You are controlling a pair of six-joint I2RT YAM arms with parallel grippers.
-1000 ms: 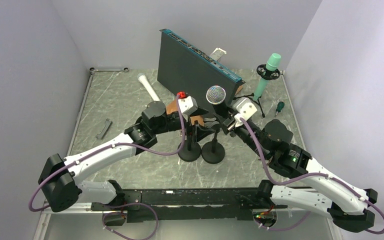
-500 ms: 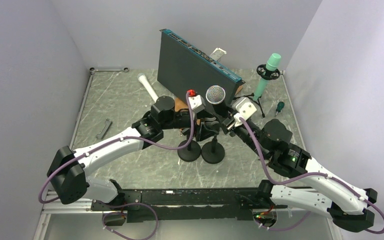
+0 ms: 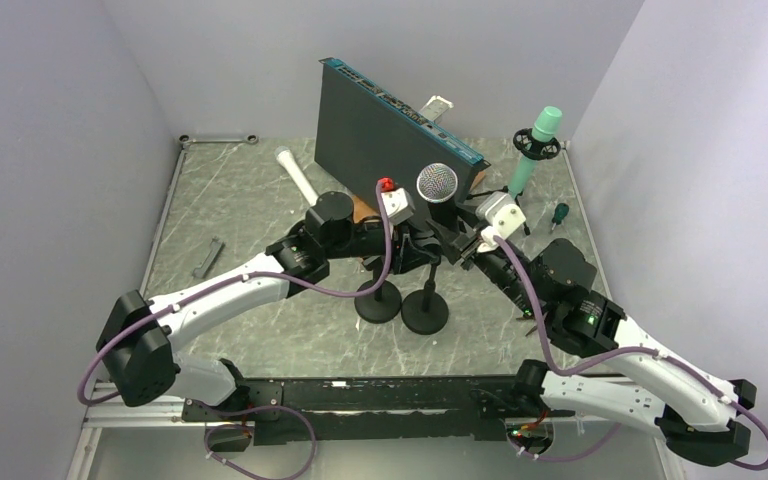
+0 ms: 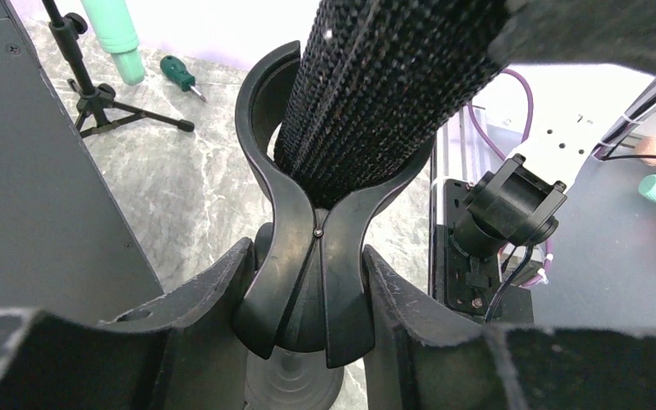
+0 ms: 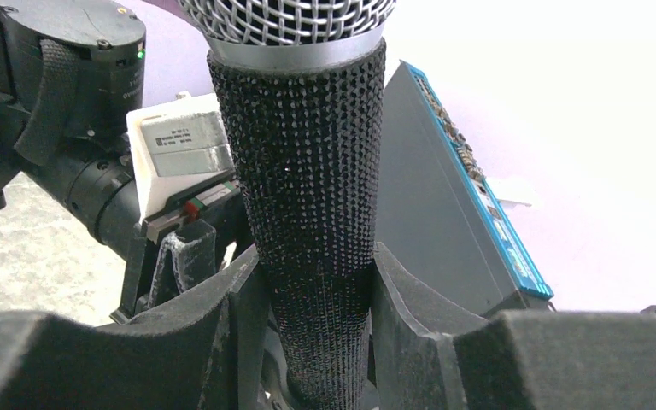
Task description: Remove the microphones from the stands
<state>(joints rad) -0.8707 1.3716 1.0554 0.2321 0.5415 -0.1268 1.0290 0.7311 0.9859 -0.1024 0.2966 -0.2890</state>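
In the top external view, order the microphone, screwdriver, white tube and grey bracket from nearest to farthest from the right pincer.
1. Microphone, gripped in the right pincer.
2. Screwdriver, right side.
3. White tube, back left.
4. Grey bracket, far left.

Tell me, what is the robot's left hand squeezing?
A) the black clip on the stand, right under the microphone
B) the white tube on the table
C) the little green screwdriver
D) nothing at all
A: in the left wrist view, the left gripper has its fingers pressed against both sides of the stand clip, just below the microphone.
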